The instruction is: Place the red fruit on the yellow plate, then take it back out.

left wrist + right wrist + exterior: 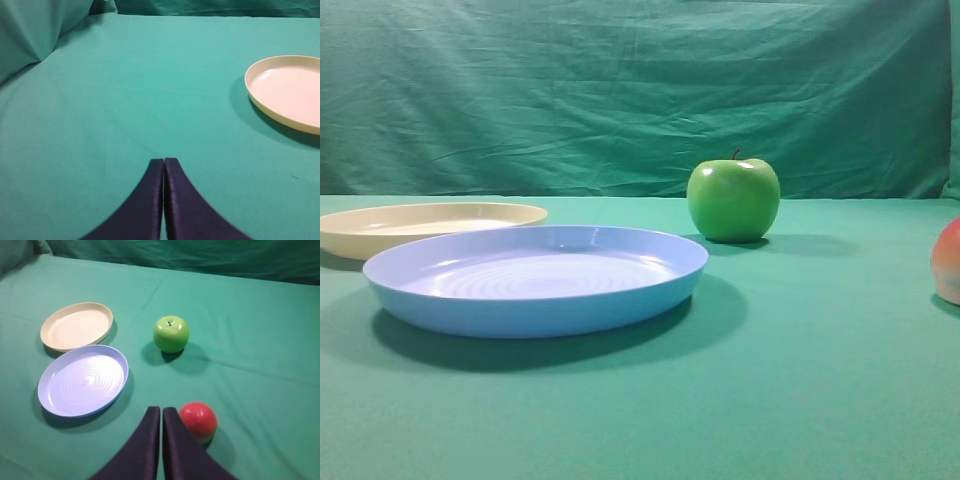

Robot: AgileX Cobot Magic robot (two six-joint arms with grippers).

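Note:
The red fruit [199, 420] rests on the green cloth just right of my right gripper [161, 409], whose dark jaws are shut with nothing between them. In the exterior high view only the fruit's left side [948, 260] shows at the right edge. The yellow plate [76, 325] lies empty at the far left [428, 224], behind the blue one. My left gripper [163, 160] is shut and empty over bare cloth, with the yellow plate [290, 93] ahead to its right. Neither gripper appears in the exterior high view.
A larger light-blue plate [535, 277] sits empty in front of the yellow one [83, 380]. A shiny green apple [733, 199] with a stem stands behind the red fruit [171, 333]. Green cloth covers the table and hangs as a backdrop.

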